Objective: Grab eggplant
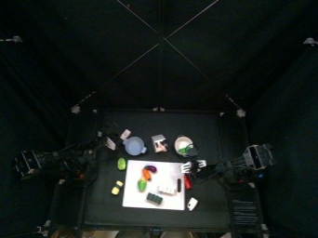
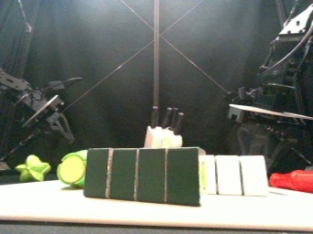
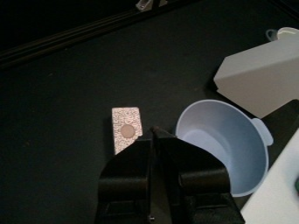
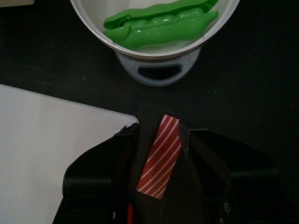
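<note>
Pale blue bowl [image 3: 225, 144], red-and-white striped strip [image 4: 160, 156], green pod [image 4: 162, 24] in white bowl [image 4: 152, 54]

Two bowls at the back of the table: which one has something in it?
The white bowl, in the right wrist view: a green piece lies inside it. The light blue bowl, in the left wrist view, shows only bare interior.

The top camera looked down at a slant from high up, the bench [image 1: 93, 209] small at centre. The front camera sat at bench height, facing twelve o'clock, close. Each wrist camera looked down closely; the right shared the green-filled bowl [image 4: 158, 24] with the top.
</note>
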Robot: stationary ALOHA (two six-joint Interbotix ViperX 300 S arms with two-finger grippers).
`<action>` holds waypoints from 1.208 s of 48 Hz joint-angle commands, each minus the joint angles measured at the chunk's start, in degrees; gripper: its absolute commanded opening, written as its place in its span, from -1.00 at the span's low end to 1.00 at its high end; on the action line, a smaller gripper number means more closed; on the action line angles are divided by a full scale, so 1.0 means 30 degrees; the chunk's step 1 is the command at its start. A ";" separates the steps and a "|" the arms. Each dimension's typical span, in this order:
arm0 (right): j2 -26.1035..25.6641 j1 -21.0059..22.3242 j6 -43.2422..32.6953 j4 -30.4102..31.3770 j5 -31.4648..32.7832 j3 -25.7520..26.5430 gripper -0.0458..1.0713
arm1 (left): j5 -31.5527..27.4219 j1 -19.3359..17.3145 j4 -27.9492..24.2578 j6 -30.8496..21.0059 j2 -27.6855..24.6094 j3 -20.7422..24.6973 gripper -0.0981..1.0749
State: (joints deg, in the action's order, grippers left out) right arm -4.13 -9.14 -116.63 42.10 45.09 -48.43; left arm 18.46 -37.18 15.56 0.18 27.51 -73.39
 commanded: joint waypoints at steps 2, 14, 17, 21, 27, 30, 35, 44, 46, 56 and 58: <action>-0.0586 -0.0088 0.0029 0.0146 0.0059 0.0527 0.49 | 0.0117 0.0176 -0.0059 0.0029 0.0029 0.0205 0.01; -0.0762 -0.0352 0.0059 0.0732 0.0059 0.1318 0.49 | 0.0205 0.0967 -0.0615 0.0059 0.0381 0.0322 0.01; -0.0732 -0.0410 0.0088 0.0996 0.0059 0.1377 0.49 | 0.0205 0.1260 -0.1084 0.0059 0.0557 0.0293 0.01; -0.0732 -0.0439 0.0029 0.1318 0.0059 0.1377 0.49 | 0.0029 0.1992 -0.2080 0.0029 0.0762 0.0234 0.01; -0.0703 -0.0557 0.0029 0.1318 0.0059 0.1406 0.48 | 0.0029 0.2959 -0.3838 0.0029 0.0820 0.0293 0.01; -0.0645 -0.0615 0.0029 0.1318 0.0059 0.1406 0.48 | 0.0117 0.3369 -0.4629 0.0029 0.0850 0.0352 0.01; -0.0615 -0.0645 0.0029 0.1260 0.0059 0.1377 0.48 | 0.0146 0.4424 -0.5713 -0.0059 0.0850 0.0469 0.01; -0.0586 -0.0645 0.0029 0.1230 0.0059 0.1055 0.48 | 0.0146 0.7295 -0.6914 0.0000 0.0850 0.0908 0.04; -0.0557 -0.0615 0.0029 0.1201 0.0059 0.0996 0.48 | 0.0029 0.7881 -0.7148 0.0000 0.0850 0.1143 0.07; -0.0557 -0.0557 0.0029 0.1113 0.0088 0.0850 0.48 | -0.0059 0.9580 -0.7500 0.0000 0.0791 0.1758 0.26; -0.0527 -0.0557 0.0029 0.1113 0.0088 0.0850 0.48 | -0.0059 0.9756 -0.7529 0.0000 0.0762 0.1846 0.31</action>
State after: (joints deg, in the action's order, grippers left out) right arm -4.75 -10.90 -116.46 45.35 45.18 -46.32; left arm 18.11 -9.14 -6.77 0.26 29.97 -69.79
